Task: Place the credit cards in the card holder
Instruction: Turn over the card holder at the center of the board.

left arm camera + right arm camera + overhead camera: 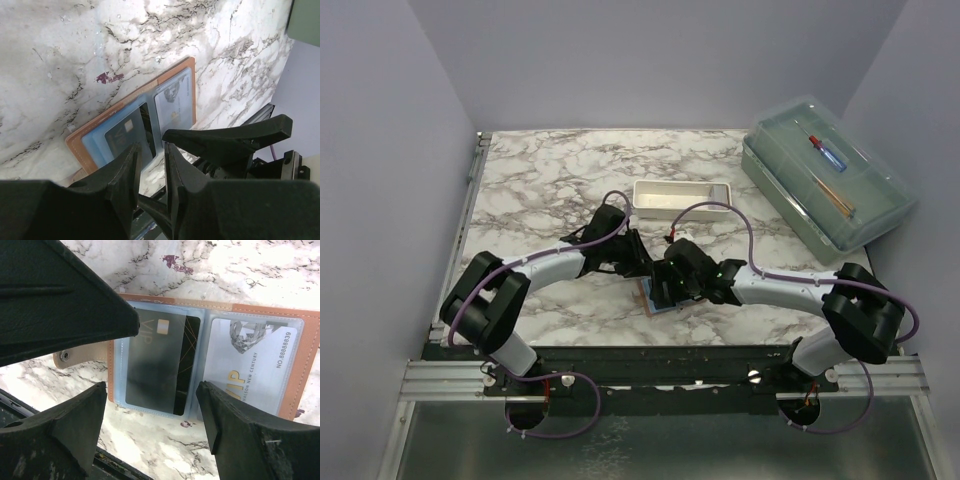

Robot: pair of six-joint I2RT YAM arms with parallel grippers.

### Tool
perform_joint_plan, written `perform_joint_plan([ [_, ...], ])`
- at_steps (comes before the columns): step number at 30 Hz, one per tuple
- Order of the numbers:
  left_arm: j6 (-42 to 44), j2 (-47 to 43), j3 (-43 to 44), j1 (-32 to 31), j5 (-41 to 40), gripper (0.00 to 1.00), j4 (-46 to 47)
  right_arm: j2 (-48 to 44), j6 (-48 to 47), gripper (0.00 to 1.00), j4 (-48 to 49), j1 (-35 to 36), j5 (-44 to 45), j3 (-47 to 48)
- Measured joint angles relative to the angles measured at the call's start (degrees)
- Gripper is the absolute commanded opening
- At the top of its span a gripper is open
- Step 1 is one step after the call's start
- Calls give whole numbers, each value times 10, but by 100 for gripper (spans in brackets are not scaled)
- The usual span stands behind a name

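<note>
The card holder (305, 365) lies open and flat on the marble, tan rim around a blue-grey inside, with its snap tab (64, 356) at one end. A dark credit card (155, 360) sits in one clear pocket, a bare strip of it showing toward the fold. A pale credit card (255, 365) marked VIP fills the other pocket. My right gripper (150, 390) hovers wide open over the holder's near edge, holding nothing. My left gripper (152, 165) is just beside it with a narrow gap and nothing between the fingers. From above, both grippers hide most of the holder (648, 300).
A white tray (680, 197) stands behind the grippers. A large clear lidded box (825, 185) sits at the back right. The table's near edge and black rail (660, 355) run close below the holder. A small dark-red stain (107, 77) marks the marble.
</note>
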Motion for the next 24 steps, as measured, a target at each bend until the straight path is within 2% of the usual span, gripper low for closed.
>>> perform_joint_plan([
  [3,1,6,2,-2,1,34,-1,0,-3,72,-4,0,1,0],
  [4,2,6,2,-2,0,35,-2,0,-5,58,-5,0,1,0],
  [9,2,6,-10,-2,3,40,-1,0,3,48,-1,0,1,0],
  [15,2,5,-36,-2,5,45,-5,3,9,46,14,0,1,-10],
  [24,2,3,-38,-2,5,42,-5,14,22,48,38,0,0,-28],
])
